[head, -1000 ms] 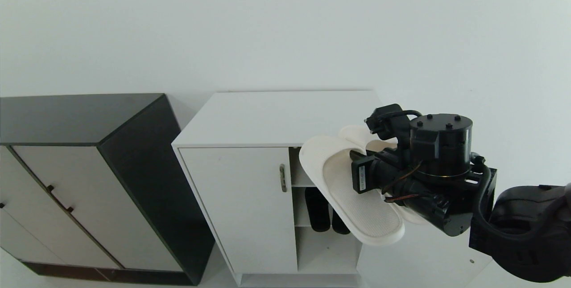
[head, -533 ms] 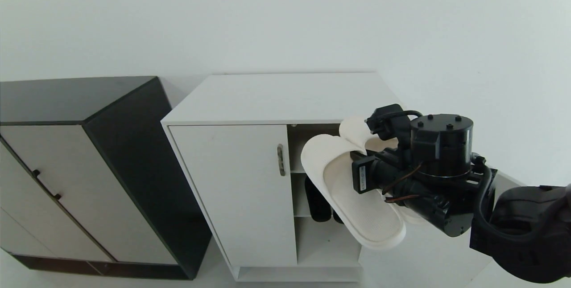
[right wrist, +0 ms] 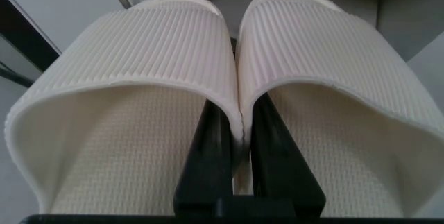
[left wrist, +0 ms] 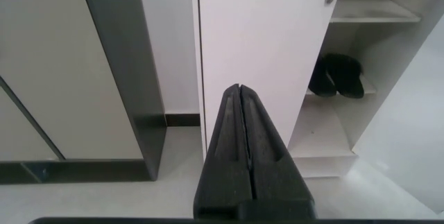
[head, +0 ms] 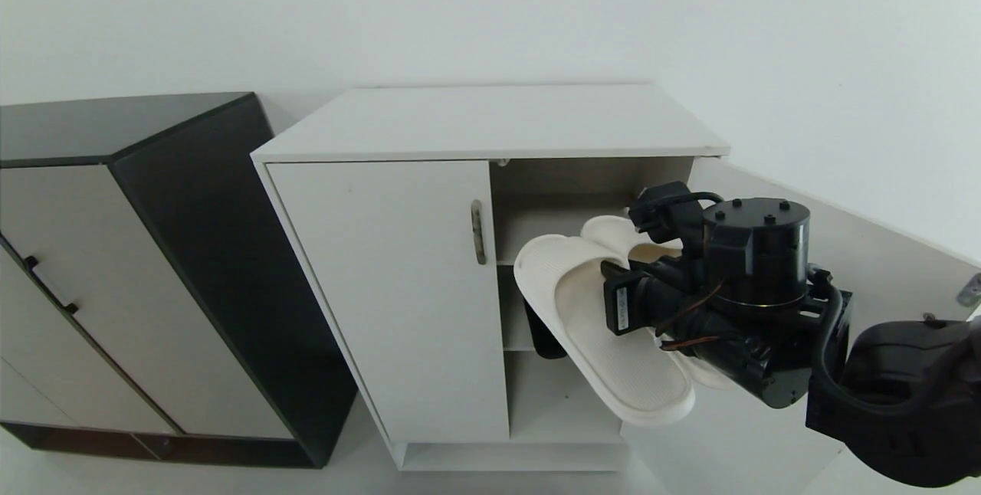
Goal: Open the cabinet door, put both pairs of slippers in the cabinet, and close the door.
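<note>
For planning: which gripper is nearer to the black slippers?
Right, it seems: the right gripper holds the cream slippers just before the black slippers; the left gripper is farther back, facing the closed door.

White cabinet (head: 490,123) stands on pale floor (head: 360,472). Dark cabinet (head: 191,250) stands just beside it at 9 o'clock. Black slippers (head: 544,338) lie on its middle shelf (head: 513,345).

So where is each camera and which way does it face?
Head view: on the head, looking down at the white cabinet; right arm shows.
Left wrist view: left arm, facing the cabinet's lower front; shut left gripper shows.
Right wrist view: right arm, facing cream slippers clamped in the right gripper.
Head and left wrist share the black slippers.
</note>
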Available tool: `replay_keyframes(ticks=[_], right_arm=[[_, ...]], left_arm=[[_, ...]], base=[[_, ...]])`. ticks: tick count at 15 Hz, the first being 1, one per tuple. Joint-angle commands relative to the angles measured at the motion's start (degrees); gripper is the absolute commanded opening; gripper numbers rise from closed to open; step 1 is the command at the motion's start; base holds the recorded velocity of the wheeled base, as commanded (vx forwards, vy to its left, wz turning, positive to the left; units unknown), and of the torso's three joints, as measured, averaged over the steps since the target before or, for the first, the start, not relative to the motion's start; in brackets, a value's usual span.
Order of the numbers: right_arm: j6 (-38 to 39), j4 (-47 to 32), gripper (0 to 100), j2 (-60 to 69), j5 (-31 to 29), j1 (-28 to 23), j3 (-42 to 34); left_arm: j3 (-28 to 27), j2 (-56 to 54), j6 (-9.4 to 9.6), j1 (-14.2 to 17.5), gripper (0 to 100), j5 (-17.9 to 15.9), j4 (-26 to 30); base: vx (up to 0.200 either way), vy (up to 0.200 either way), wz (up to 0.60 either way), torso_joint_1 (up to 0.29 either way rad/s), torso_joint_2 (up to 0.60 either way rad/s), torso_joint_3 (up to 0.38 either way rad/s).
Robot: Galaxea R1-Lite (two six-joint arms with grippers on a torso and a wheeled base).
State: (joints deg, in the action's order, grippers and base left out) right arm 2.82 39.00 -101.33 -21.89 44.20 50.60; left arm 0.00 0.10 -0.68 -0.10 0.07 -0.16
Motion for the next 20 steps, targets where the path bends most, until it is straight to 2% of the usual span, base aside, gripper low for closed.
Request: replay_keyframes(ticks=[1, 12, 18, 20], right_arm=[[0.0, 0.11, 0, -0.1, 0.01, 0.01, -0.07], [-0.09, 0.03, 0, -0.19, 0.01, 0.01, -0.24], [-0.27, 0.03, 0, -0.89, 0.01, 0.01, -0.42], [-2.64, 0.03, 0, -1.24, -0.34, 0.01, -0.42]], left_arm=[[0.0, 0.08, -0.02, 0.01, 0, 0.01, -0.02], [0.0, 0.08, -0.02, 0.01, 0, 0.01, -0.02], [0.0, 0.08, -0.02, 0.01, 0, 0.01, -0.02], [0.0, 0.08, -0.02, 0.01, 0, 0.01, -0.02]], base=[[0.0, 0.0, 0.0, -0.149, 0.48, 0.334], [0.0, 0.0, 0.0, -0.084, 0.45, 0.36], [0.0, 0.0, 0.0, -0.001, 0.07, 0.061], [0.0, 0.0, 0.0, 0.0, 0.0, 0.0]])
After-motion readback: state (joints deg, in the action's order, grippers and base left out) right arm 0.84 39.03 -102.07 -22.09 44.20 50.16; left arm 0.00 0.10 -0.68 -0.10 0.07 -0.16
